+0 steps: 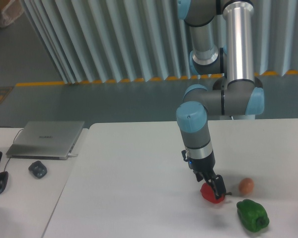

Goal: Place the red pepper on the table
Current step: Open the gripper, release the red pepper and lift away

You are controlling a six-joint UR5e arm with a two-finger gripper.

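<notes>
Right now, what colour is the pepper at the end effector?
Glossy red: the red pepper at the end effector, seen in the fixed camera view.
</notes>
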